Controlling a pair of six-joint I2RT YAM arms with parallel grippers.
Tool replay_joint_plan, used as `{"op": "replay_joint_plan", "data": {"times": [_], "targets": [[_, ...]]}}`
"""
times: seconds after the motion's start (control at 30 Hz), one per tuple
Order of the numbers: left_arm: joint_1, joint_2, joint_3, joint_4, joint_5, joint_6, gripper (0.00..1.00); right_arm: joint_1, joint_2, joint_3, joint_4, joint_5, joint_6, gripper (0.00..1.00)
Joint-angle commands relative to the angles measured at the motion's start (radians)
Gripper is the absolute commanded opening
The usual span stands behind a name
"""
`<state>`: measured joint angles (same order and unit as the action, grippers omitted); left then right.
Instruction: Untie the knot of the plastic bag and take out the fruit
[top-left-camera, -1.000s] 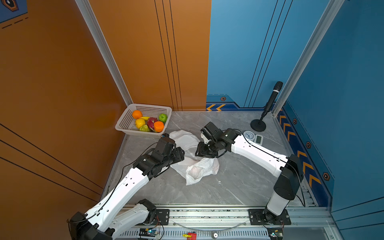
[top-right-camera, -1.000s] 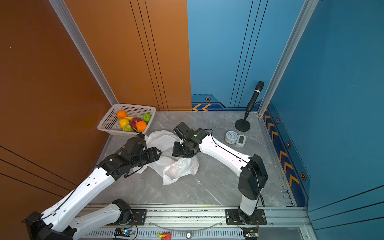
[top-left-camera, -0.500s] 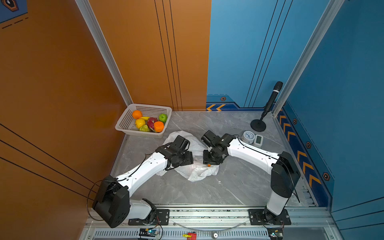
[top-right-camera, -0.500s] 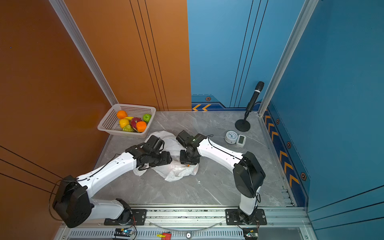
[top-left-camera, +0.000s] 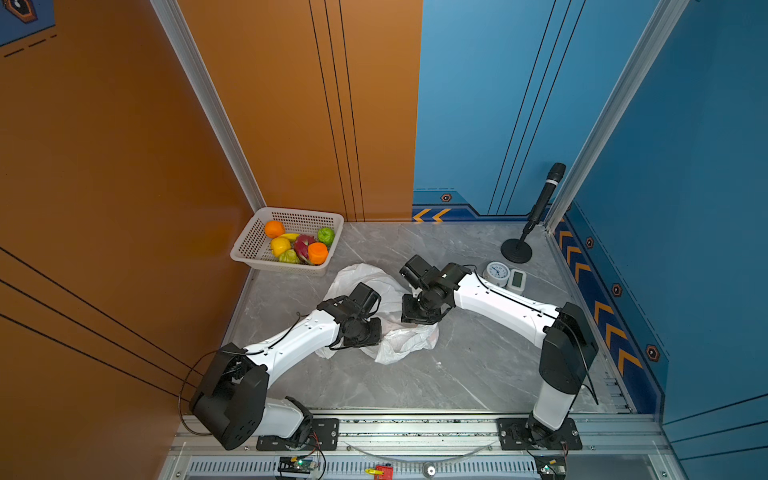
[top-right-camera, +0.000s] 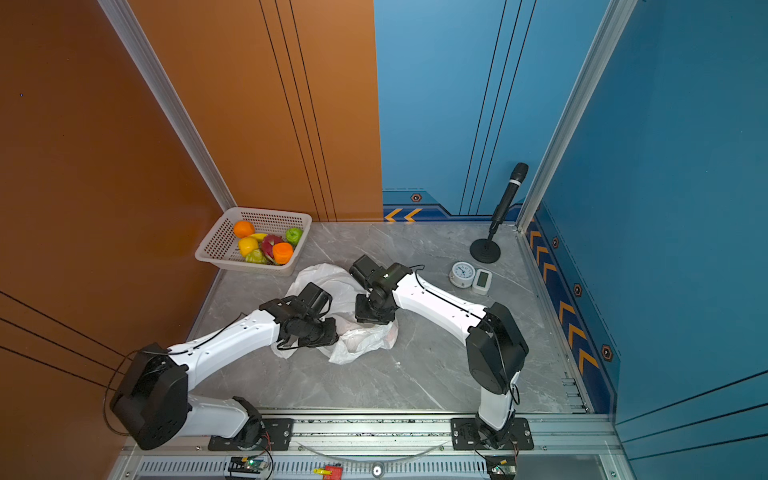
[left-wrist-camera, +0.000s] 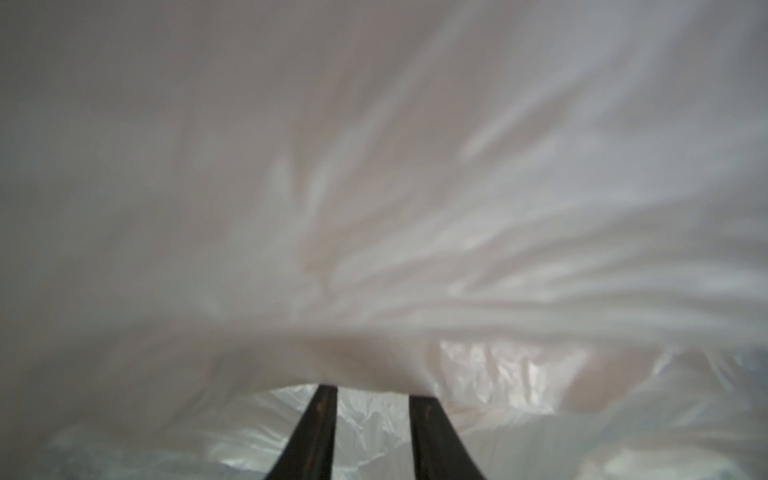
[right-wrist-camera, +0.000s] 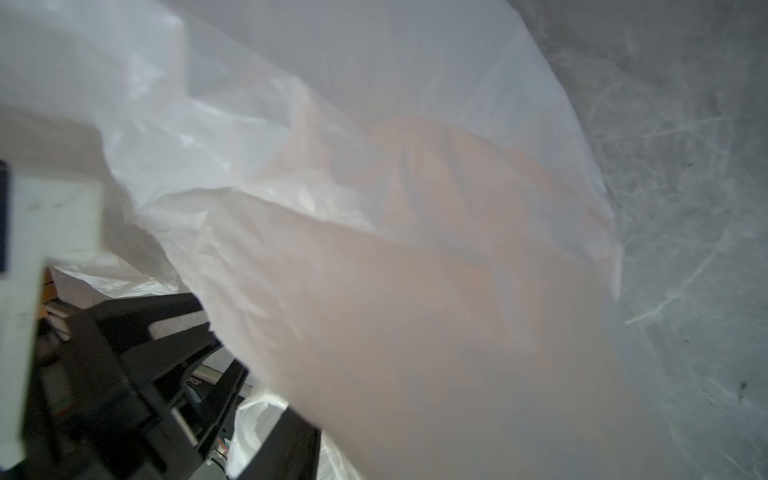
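On the table (top-left-camera: 457, 374), the plastic bag (top-left-camera: 361, 278) lay crumpled between the arms: thin, limp, slippery. An orange fruit (right-wrist-camera: 478, 199) inside looked firm and roll-prone, best pinched across its middle. Whether the left gripper (left-wrist-camera: 372, 395) or right gripper (top-left-camera: 417, 318) fingers held anything, I couldn't tell.

Enclosed robot test cell: orange wall panels (top-left-camera: 291, 104), blue wall panels (top-left-camera: 478, 104), aluminium posts (top-left-camera: 208, 104), marble-pattern tabletop (top-left-camera: 457, 374), arm bases (top-left-camera: 540, 432) bolted to front rail (top-left-camera: 415, 428).

My grey marble worktop (top-left-camera: 457, 374) carries: mesh basket (top-left-camera: 249, 245) back-left corner, plastic bag (top-left-camera: 407, 340) crumpled mid-surface, clock (top-left-camera: 497, 272) beside small white display (top-left-camera: 517, 280), mic stand (top-left-camera: 516, 251) back-right corner.
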<state>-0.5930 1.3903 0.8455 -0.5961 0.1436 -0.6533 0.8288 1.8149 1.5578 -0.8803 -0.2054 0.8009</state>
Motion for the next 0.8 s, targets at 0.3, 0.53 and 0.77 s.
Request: {"op": "replay_joint_plan", "data": {"times": [0.3, 0.53, 0.77], "targets": [[0.025, 0.034, -0.081, 0.035, 0.022, 0.042, 0.19, 0.016, 0.164, 0.125, 0.031, 0.039, 0.047, 0.42], [0.031, 0.016, -0.122, 0.063, 0.011, 0.07, 0.19, 0.008, 0.229, 0.136, 0.014, -0.048, 0.023, 0.43], [0.042, 0.027, -0.168, 0.158, 0.033, 0.072, 0.26, 0.042, 0.291, 0.135, -0.024, -0.19, -0.061, 0.49]]}}
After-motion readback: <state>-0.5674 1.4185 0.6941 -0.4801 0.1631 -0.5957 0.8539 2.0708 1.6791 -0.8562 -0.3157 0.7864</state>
